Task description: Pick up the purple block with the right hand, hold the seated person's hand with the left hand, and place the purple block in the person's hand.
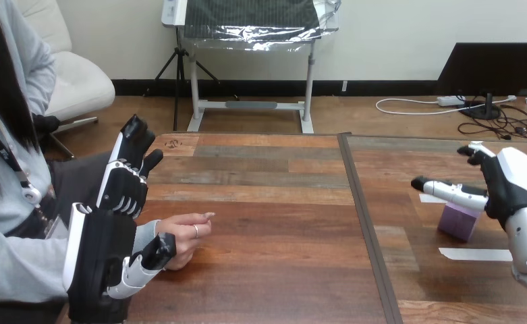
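Observation:
The purple block [459,222] stands on the wooden table at the right. My right hand [507,185] hovers just above and behind it, open, its thumb [449,192] stretched left over the block's top and the fingers reaching out beyond it. At the left, the person's hand [186,233] rests on the table with its fingers loosely curled. My left hand [112,223] stands open beside the person's wrist, fingers straight and pointing away from me. Its thumb [154,253] lies against the heel of the person's hand, not curled round it.
Two white tape strips lie near the block, one in front of it [475,254] and one behind it [430,198]. A dark seam [362,209] runs across the table [274,202] between the two halves.

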Controlling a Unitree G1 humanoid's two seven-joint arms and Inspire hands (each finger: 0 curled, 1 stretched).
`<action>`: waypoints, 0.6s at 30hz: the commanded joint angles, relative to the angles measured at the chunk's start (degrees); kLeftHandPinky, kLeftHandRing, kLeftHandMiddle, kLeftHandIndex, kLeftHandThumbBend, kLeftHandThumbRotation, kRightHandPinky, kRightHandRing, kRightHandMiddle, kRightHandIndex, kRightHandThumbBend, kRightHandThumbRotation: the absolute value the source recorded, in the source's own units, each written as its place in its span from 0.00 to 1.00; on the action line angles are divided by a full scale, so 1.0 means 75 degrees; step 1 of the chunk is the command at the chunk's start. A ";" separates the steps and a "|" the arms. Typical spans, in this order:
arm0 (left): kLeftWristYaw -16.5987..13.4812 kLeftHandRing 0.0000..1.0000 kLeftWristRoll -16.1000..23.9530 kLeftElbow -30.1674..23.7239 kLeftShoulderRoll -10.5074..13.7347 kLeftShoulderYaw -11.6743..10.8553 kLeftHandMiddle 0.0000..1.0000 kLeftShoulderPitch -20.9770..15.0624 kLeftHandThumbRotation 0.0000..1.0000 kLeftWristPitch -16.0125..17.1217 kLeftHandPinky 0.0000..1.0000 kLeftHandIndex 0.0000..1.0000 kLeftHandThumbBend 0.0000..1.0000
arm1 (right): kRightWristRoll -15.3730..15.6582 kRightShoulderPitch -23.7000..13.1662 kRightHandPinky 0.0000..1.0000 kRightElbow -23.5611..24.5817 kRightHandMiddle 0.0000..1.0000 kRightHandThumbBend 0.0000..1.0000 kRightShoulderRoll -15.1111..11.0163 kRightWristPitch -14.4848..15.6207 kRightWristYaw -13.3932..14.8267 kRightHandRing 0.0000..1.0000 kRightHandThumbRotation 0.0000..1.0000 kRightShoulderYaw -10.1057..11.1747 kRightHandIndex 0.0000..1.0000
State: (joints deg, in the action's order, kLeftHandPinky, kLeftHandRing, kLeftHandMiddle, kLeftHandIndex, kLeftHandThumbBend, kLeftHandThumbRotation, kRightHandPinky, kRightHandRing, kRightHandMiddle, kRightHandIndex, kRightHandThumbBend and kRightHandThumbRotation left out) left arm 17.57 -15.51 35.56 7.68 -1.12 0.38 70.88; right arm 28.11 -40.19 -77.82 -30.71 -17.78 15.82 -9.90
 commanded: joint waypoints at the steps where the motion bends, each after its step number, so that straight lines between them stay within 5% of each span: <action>1: -0.0009 0.96 -0.0033 -0.0526 -0.0006 -0.0087 0.98 -0.0195 0.74 -0.0012 0.92 0.96 1.00 | -0.0007 -0.0170 0.78 0.0020 0.87 1.00 -0.0095 0.0106 -0.0036 0.88 0.70 -0.0031 0.88; 18: 0.0106 0.96 -0.0189 -0.0676 0.0084 -0.0054 0.98 -0.0120 0.74 0.0023 0.91 0.96 1.00 | -0.0024 -0.0017 0.77 0.0019 0.87 1.00 -0.0011 0.0310 -0.0196 0.87 0.67 -0.0096 0.88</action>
State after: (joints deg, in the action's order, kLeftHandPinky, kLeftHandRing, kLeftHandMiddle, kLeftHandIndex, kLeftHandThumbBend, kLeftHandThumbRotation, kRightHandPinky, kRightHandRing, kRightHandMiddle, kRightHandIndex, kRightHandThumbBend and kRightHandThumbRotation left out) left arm 17.92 -15.74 33.76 7.89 -1.15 0.58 70.71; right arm 28.14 -38.35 -77.91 -30.69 -15.73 14.57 -10.55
